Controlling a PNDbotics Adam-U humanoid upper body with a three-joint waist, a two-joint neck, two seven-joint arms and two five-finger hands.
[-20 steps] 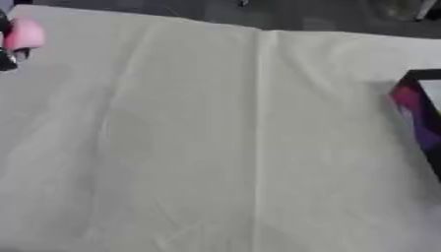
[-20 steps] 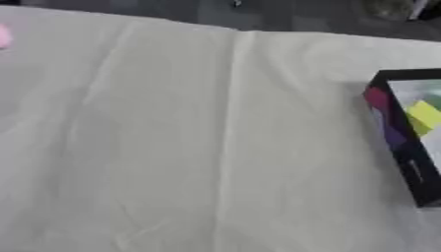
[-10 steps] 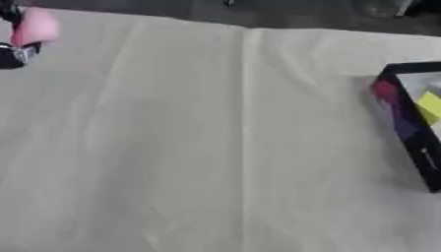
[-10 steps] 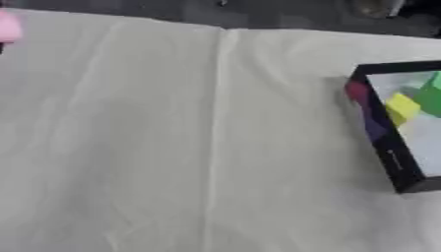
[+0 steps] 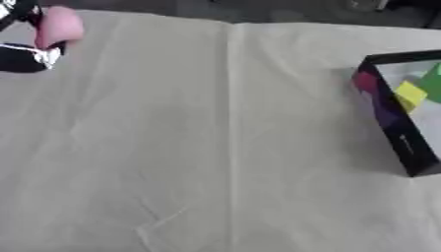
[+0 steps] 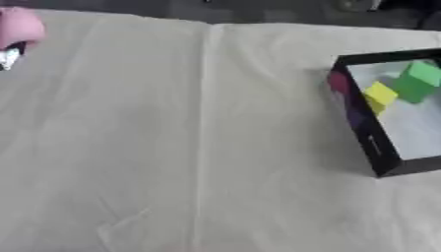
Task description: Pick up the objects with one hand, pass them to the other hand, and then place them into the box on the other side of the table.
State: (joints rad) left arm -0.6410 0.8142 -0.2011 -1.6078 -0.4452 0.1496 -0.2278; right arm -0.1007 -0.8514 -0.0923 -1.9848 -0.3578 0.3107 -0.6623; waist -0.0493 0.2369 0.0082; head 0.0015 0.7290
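Observation:
A pink rounded object (image 5: 58, 27) is at the far upper left, above the cloth. My left hand (image 5: 21, 61), black with a silver part, is curled round it; most of the hand lies outside the picture. At the right edge stands a black-walled box (image 6: 362, 123) with a pale floor. Inside it lie a yellow block (image 6: 380, 93) and a green block (image 6: 418, 78). My right hand shows in neither view.
A cream cloth (image 5: 215, 162) covers the table, with a lengthwise crease down its middle and small wrinkles near the front. The table's dark far edge (image 6: 258, 12) runs along the top.
The camera has turned right, so the box and crease sit further left in the picture. My left hand with the pink object has come rightward over the cloth.

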